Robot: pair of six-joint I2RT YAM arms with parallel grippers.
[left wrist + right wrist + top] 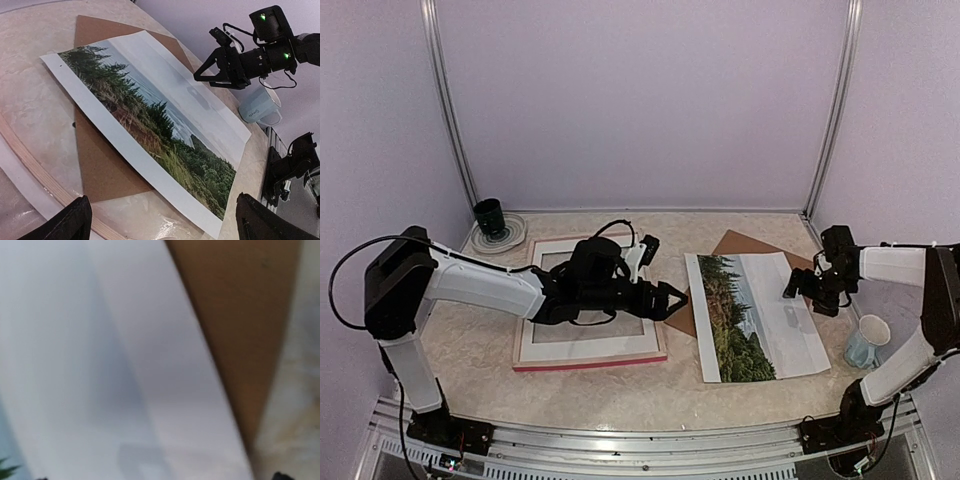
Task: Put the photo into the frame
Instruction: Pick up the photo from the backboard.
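Over on the right, the rectangular paper landscape photo (755, 315) lies on a brown backing board (745, 243), beside the thin pink-red frame (590, 362). Both left gripper (677, 300) and right gripper (790, 287) gape wide, empty.

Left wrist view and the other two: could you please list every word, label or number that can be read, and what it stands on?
Pale mug: a short dark word on its side, too small and blurred to read.
Photo, frame, brown board: no text visible.
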